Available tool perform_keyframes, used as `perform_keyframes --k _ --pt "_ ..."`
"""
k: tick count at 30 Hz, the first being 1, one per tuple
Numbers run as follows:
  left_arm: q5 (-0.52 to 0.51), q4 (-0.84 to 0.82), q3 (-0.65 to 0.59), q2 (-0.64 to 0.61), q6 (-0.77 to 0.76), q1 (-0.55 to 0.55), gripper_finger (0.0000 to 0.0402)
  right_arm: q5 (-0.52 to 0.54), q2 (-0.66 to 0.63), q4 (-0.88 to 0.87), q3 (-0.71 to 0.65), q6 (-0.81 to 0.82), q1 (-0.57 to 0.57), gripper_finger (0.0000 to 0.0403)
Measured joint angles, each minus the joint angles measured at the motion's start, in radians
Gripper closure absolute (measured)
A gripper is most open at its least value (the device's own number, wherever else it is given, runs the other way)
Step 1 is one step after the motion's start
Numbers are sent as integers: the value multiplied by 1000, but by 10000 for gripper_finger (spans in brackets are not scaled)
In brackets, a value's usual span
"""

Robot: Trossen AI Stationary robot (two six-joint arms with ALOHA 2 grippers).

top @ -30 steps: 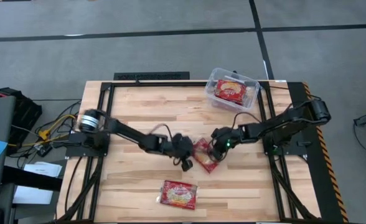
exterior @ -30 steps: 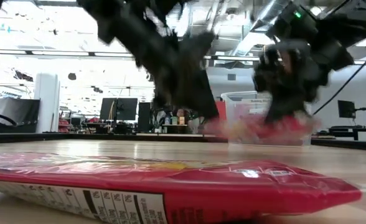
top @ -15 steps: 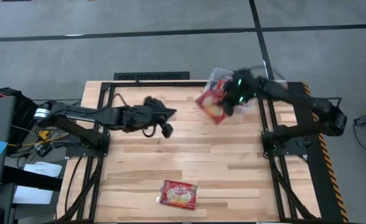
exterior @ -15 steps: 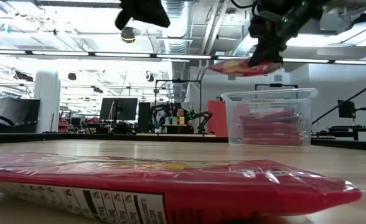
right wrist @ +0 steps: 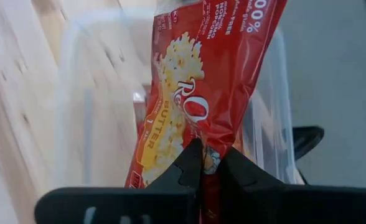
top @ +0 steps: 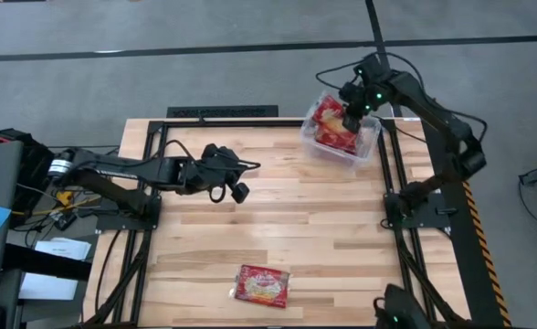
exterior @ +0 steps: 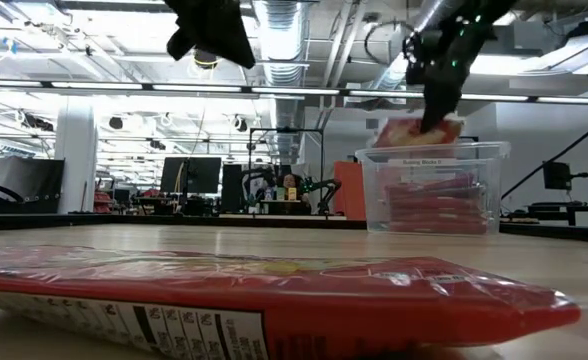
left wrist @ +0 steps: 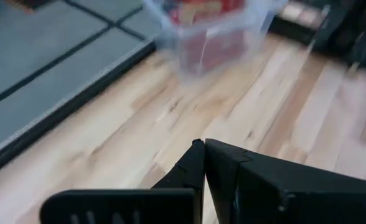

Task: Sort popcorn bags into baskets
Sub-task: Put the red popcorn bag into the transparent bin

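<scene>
My right gripper (right wrist: 205,160) hangs over the clear basket (top: 367,146) at the table's far right, shut on a red popcorn bag (right wrist: 201,81) with a yellow popcorn picture. More red popcorn bags (exterior: 429,205) lie stacked inside the basket (exterior: 374,190). One more popcorn bag (top: 262,285) lies flat near the table's front edge. My left gripper (top: 239,192) hovers shut and empty above the table's middle left, well clear of the wood. My right gripper pinches one end of the popcorn bag (right wrist: 213,155) between its two fingers, coming from above and slanting down. The bag hangs tilted below the fingers over the basket's opening, its lower end (exterior: 404,135) about level with the rim.
Bare wood lies between the two arms and around the front bag. Black frame rails (top: 392,174) run along the table's sides. Cables and boxes (top: 31,183) sit off the left edge.
My right gripper has lifted the popcorn bag off the table's middle and swung it up and toward the far right, over the basket, turning as it went. My left gripper has risen from beside that bag and drawn back toward the table's left, staying shut.
</scene>
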Motion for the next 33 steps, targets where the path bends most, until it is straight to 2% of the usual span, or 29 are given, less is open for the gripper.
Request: perform_keyframes --k 10,17,22,26,33 --pt "22 -25 -38 7 18 0 401 9 145 -76 0 -134 -56 353" --pt "13 -31 -44 8 52 0 401 138 172 -56 1 -119 -42 343" --pt "-4 -31 -44 8 62 0 401 242 171 -30 1 -115 -22 301" --pt "2 -31 -44 8 92 0 401 271 171 -31 1 -115 -10 249" --pt "127 -62 -43 7 113 0 401 325 169 -43 15 -85 3 184"
